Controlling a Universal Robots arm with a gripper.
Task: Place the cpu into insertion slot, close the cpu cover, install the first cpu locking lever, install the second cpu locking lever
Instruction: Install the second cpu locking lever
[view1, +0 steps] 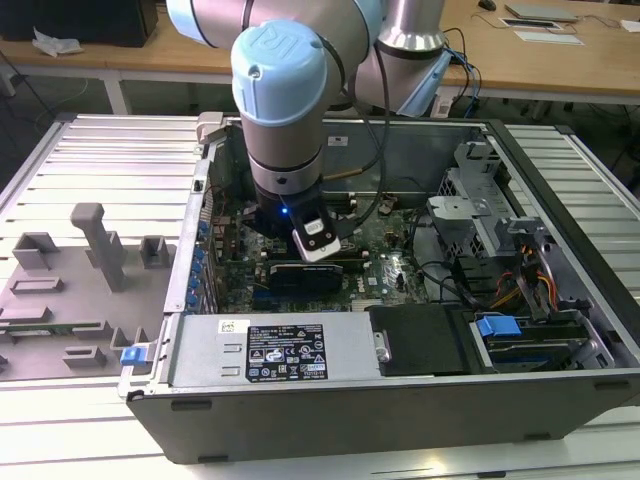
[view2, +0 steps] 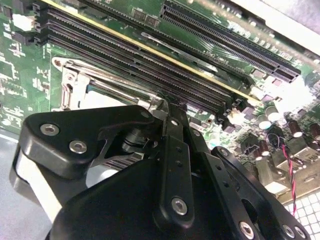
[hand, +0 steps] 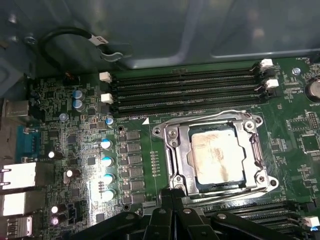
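Observation:
In the first wrist view the cpu (hand: 218, 155), a pale silver square chip, lies in the insertion slot (hand: 170, 133) on the green motherboard. The cpu cover (hand: 182, 150), a silver frame plate, lies flat around it. One thin wire locking lever (hand: 220, 113) runs along the socket's side by the memory slots. Another lever (hand: 235, 189) runs along the opposite side. My gripper (hand: 171, 192) is at that second lever's corner of the socket, fingertips together. The second wrist view shows the black gripper (view2: 164, 107) closed at the end of a metal rod by the socket frame (view2: 70, 85).
Long black memory slots (hand: 185, 92) flank the socket. The case's grey wall (hand: 175, 30) and a black cable (hand: 65, 37) lie beyond them. Capacitors (hand: 106, 160) and rear ports (hand: 20, 175) sit beside the socket. Outside, the arm reaches into the open case past the power supply (view1: 280, 350) and drive cage (view1: 480, 220).

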